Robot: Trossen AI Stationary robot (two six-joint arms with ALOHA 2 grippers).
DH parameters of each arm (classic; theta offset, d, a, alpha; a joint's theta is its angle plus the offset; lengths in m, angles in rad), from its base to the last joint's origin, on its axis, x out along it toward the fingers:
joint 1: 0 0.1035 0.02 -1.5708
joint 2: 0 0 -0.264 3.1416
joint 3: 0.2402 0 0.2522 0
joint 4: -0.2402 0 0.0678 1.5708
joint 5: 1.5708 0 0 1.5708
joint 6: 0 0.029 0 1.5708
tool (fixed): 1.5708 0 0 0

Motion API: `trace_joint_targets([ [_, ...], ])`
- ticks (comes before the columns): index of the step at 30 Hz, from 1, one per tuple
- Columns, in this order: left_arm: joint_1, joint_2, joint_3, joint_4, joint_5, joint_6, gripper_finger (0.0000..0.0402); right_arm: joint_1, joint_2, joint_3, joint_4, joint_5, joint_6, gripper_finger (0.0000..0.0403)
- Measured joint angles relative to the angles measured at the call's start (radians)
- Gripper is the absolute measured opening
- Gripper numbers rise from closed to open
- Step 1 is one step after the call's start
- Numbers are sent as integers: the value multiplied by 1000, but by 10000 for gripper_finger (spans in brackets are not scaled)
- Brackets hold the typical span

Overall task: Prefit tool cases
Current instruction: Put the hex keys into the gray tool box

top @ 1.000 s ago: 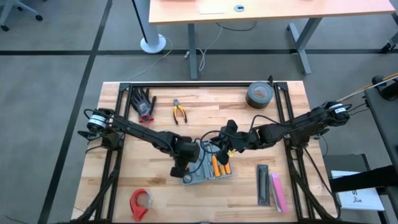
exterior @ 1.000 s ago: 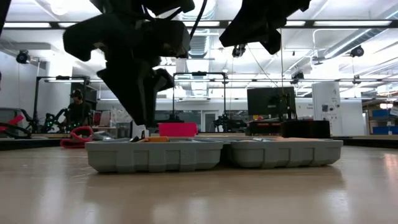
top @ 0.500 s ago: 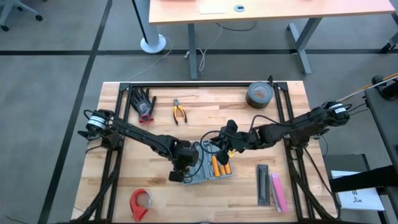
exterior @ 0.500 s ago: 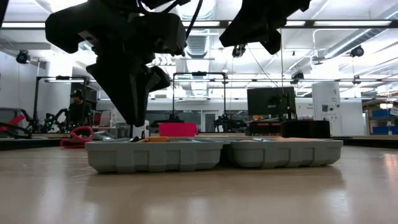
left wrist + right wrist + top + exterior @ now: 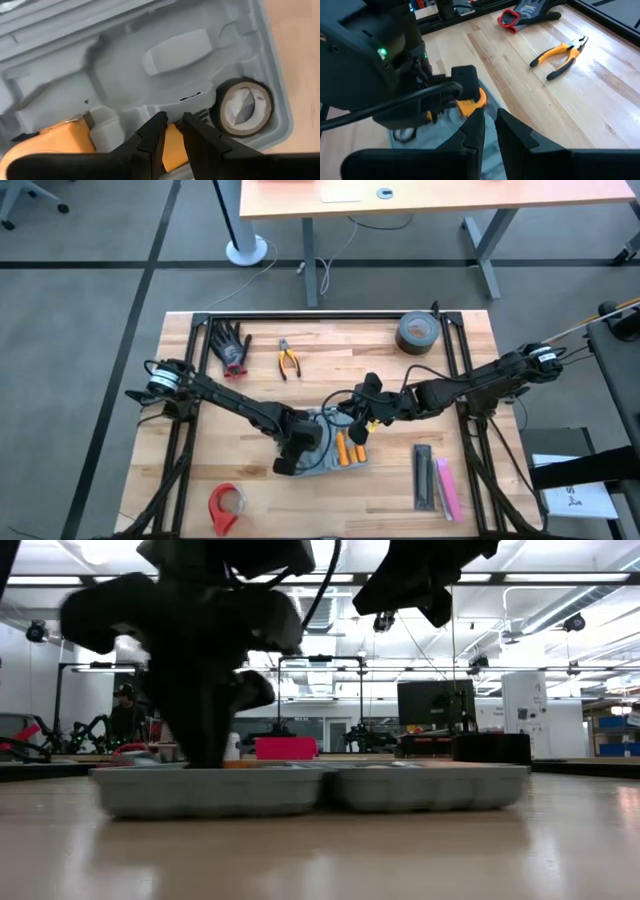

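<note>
Tool case, lying open and flat on the wooden table, sits directly beneath the left gripper, whose partly open jaws hover just over the grey moulded tray beside a tape roll and an orange tool. The right gripper hovers high over the case's far edge, its jaws close together, holding nothing.

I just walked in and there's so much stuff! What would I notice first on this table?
Probably the two dark robot arms meeting over the open blue-grey plastic tool case in the middle of the wooden table, with orange tools in its grey tray. The left gripper reaches down into the tray, beside a small roll of tape, and the right gripper hovers high above the case. Yellow-handled pliers lie at the table's far side.
</note>
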State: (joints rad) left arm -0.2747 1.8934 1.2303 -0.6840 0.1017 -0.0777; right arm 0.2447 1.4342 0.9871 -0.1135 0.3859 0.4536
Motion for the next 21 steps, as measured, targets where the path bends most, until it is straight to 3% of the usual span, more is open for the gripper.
trace_joint_targets([
  [10, -1, -46, 69, -65, -11, 31, 76, 0, 0, 0, 0, 0, 0, 32],
  [21, -1, -49, 75, -211, -14, -158, 76, 6, 0, 0, 0, 0, 1, 32],
])
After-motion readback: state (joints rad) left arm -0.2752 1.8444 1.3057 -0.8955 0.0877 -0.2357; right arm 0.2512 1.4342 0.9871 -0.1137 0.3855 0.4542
